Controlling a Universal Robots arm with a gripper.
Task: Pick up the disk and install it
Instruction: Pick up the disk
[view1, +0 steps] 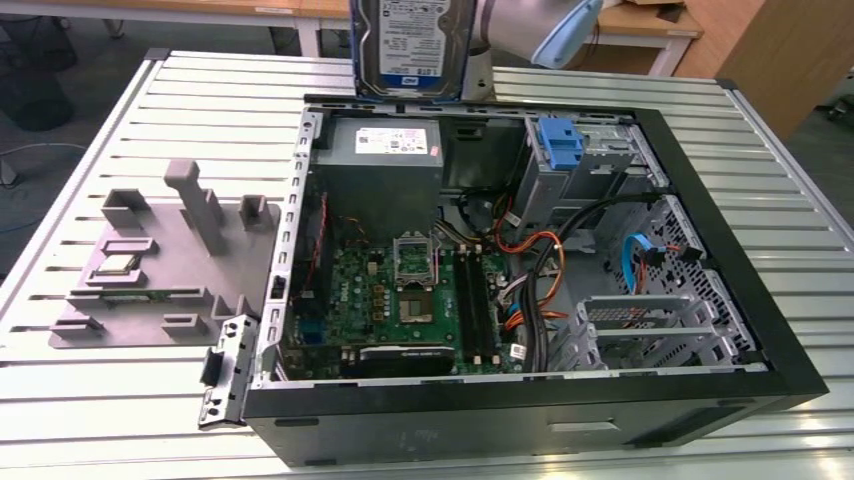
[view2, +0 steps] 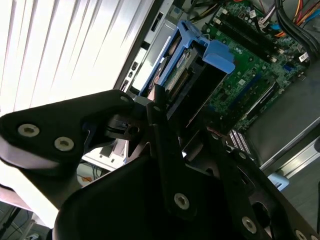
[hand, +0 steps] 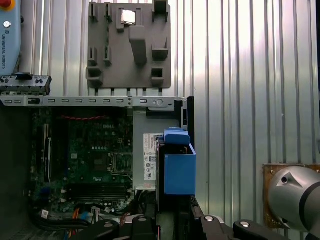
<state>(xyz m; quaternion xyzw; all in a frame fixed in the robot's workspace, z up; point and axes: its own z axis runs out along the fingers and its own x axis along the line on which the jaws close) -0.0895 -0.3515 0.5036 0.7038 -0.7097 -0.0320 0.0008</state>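
**Gripper (view2: 161, 102) linkage in the foreground, its fingers pinching the disk (view2: 182, 70) at one end.**
In the exterior view we see the disk held upright, clear of the open computer case (view1: 742, 292), above the wall beside the grey power supply (view1: 374, 182). In the first wrist view it hangs edge-on, blue rail (hand: 179, 172) outward. We judge it stiff, fairly heavy and shock-sensitive. The railed edges offer safer purchase than the labelled face.
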